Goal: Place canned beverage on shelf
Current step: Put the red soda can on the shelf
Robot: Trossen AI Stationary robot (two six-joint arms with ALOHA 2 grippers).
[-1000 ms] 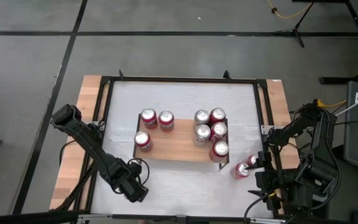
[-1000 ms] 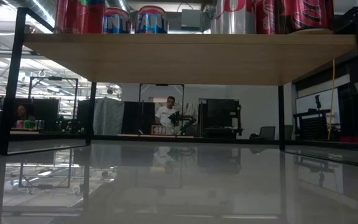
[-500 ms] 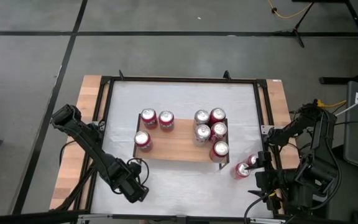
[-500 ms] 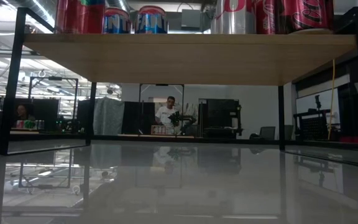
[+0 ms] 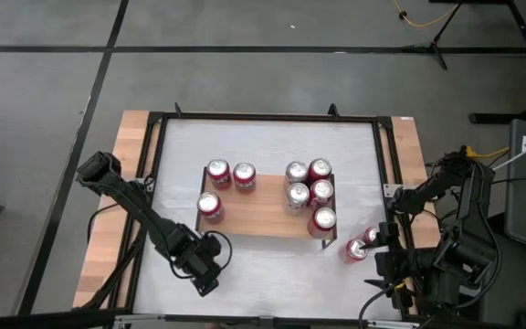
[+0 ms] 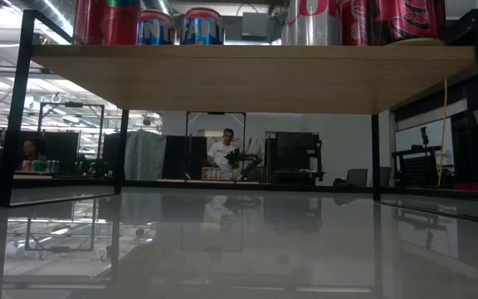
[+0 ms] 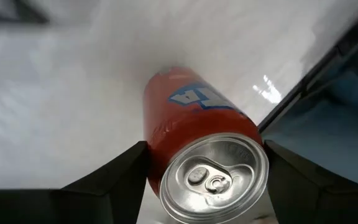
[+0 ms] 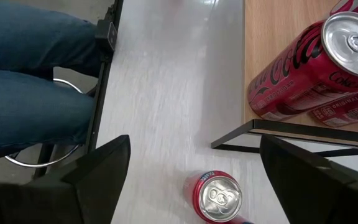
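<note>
1. The left gripper (image 5: 210,267) sits over the white table (image 5: 263,146) near its front edge, just in front of the shelf's front-left corner; its two dark fingers (image 7: 114,180) are clamped on an orange-red soda can (image 7: 197,152)
2. In the left wrist view this can lies along the gripper's line of sight, its silver pull-tab end toward the camera and its far end pointing away toward the table surface; blue lettering shows on its side. Whether it is lifted or touching the table I cannot tell
3. The shelf (image 5: 263,215), a low wooden plank on thin black legs, stands mid-table. Eight cans stand upright on it, long axes vertical: three at the left part (image 5: 219,174), five clustered at the right end (image 5: 309,187)
4. In the low view the plank (image 6: 256,79) spans the top, with can bottoms showing along it
5. The right gripper (image 5: 383,260) waits at the table's right front, fingers (image 8: 98,171) apart and holding nothing
6. A red can (image 8: 216,196) stands upright on the table just ahead of it, top facing up, beside the shelf's front-right leg (image 8: 232,140)
7. A person's jeans-clad legs (image 8: 36,81) show beyond the table edge in the right wrist view
</note>
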